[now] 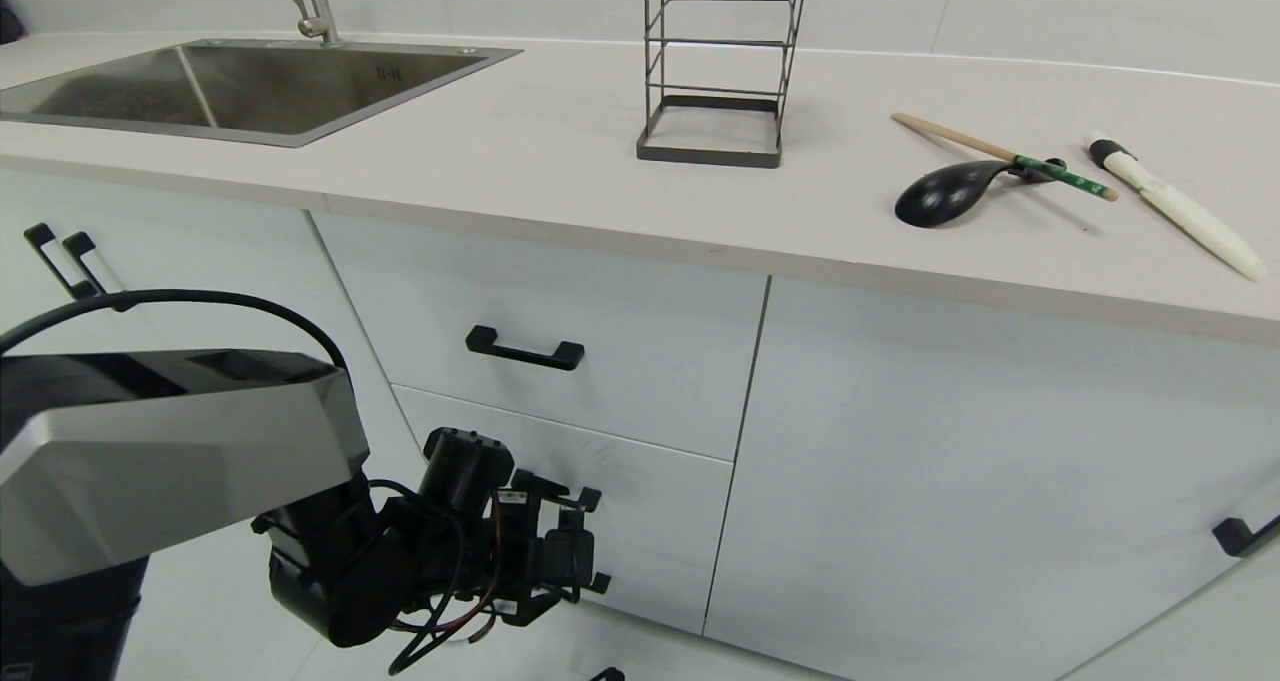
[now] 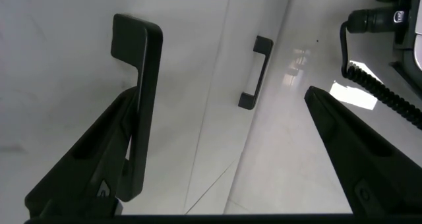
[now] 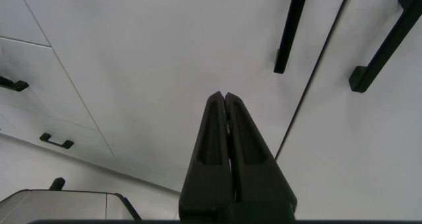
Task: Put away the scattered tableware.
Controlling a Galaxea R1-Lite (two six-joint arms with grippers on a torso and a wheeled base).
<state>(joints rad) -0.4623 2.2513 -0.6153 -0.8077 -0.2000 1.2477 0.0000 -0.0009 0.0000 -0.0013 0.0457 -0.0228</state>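
Observation:
On the counter at the right lie a black spoon (image 1: 945,193), a wooden stick with a green end (image 1: 1005,154) resting across the spoon's handle, and a white knife with a black band (image 1: 1175,206). My left gripper (image 1: 580,551) hangs low in front of the lower drawer (image 1: 640,501), far below the tableware. It is open (image 2: 221,95), and a black drawer handle (image 2: 137,105) stands just beside one finger, not clasped. My right gripper (image 3: 224,97) is shut with nothing in it and faces white cabinet doors.
A wire rack (image 1: 720,71) stands at the back middle of the counter, and a steel sink (image 1: 240,86) with a tap lies at the left. The upper drawer has a black handle (image 1: 524,349). Another handle (image 1: 1240,536) shows at the right edge.

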